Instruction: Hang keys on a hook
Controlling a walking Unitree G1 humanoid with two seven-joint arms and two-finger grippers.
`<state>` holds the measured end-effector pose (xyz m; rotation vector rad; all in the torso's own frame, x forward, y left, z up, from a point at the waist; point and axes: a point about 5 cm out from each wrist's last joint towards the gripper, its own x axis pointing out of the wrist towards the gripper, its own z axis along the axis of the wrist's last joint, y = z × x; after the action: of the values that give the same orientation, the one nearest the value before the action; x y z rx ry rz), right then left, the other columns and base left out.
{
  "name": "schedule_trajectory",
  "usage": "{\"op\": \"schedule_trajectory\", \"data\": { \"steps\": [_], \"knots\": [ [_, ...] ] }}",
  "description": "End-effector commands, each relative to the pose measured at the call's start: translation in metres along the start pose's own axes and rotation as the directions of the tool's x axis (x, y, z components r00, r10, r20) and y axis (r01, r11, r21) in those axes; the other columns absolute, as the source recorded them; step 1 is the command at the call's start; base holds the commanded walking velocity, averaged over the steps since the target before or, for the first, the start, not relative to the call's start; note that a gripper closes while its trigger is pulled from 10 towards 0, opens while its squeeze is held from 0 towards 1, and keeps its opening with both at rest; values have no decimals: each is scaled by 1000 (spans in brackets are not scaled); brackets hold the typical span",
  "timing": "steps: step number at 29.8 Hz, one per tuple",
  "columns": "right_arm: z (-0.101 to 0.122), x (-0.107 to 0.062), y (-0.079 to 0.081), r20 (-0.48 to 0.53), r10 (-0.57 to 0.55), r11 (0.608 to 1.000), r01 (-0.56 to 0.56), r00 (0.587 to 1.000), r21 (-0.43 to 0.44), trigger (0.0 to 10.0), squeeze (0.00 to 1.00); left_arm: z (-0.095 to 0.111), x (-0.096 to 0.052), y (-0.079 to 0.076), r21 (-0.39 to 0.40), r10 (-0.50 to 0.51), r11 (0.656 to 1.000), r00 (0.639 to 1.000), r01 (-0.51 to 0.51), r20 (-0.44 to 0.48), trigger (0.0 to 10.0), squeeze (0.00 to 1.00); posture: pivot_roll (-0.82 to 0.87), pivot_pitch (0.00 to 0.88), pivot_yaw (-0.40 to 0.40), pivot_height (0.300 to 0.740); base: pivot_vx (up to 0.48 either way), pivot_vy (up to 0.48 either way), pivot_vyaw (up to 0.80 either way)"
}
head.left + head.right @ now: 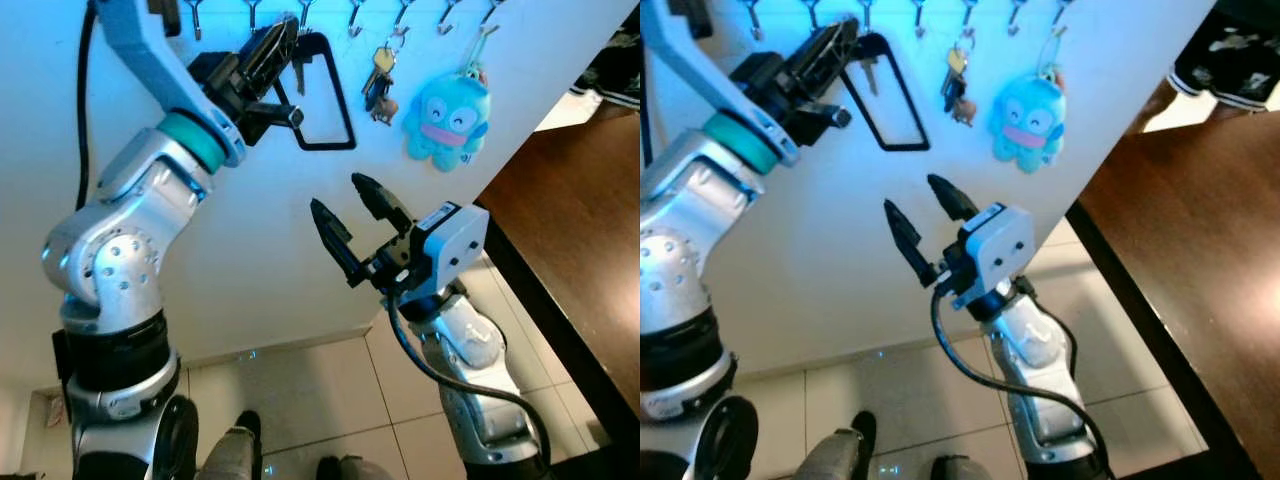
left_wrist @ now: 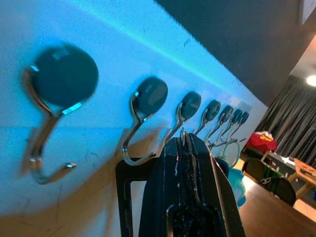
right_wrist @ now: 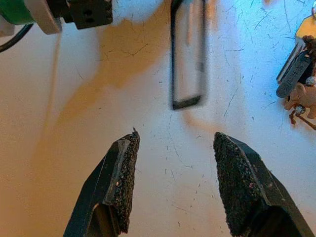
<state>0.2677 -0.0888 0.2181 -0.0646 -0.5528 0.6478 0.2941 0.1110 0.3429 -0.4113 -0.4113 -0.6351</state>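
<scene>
A row of metal hooks (image 2: 143,123) runs along the top of a white wall. My left gripper (image 1: 287,38) is raised to the hooks and shut on the top of a black strap loop (image 1: 325,147). A small key (image 1: 298,70) hangs by the strap just under the fingertips. The loop dangles flat against the wall. In the left wrist view the shut fingers (image 2: 190,168) sit right below one hook. Lower down, my right gripper (image 1: 345,205) is open and holds nothing. It points at the wall below the loop (image 3: 187,102).
A bunch of keys (image 1: 380,85) and a blue plush keychain (image 1: 448,115) hang on hooks to the right of the loop. A dark brown wooden table top lies at the right. Pale tiles (image 1: 300,400) lie below the wall.
</scene>
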Motion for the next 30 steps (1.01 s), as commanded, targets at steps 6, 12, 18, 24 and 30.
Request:
{"op": "schedule_trajectory", "data": {
  "steps": [6,12,18,24,30],
  "knots": [
    [-4,-2,2,-13,5,1000,-5,1000,9,10000,0,3,-6,-12,-10,-79,997,997,79,20,10000,0,52,113,40,740,0,0,0],
    [-4,-2,2,-13,5,1000,-5,1000,8,10000,0,0,-1,-12,-11,-67,998,998,67,9,10000,0,47,114,42,740,0,0,0],
    [-4,-2,3,-15,2,1000,-2,1000,6,10000,0,-5,6,-10,-12,-40,999,999,40,-19,10000,0,46,117,44,740,0,0,0],
    [-4,-2,3,-16,2,1000,-1,1000,7,10000,0,-8,8,-7,-11,-10,1000,999,10,-37,10000,0,47,119,46,740,0,0,0],
    [-4,-3,4,-16,0,1000,0,1000,9,10000,0,-8,8,-1,-8,22,1000,999,-23,-41,10000,0,48,119,49,740,0,0,0]
  ]
}}
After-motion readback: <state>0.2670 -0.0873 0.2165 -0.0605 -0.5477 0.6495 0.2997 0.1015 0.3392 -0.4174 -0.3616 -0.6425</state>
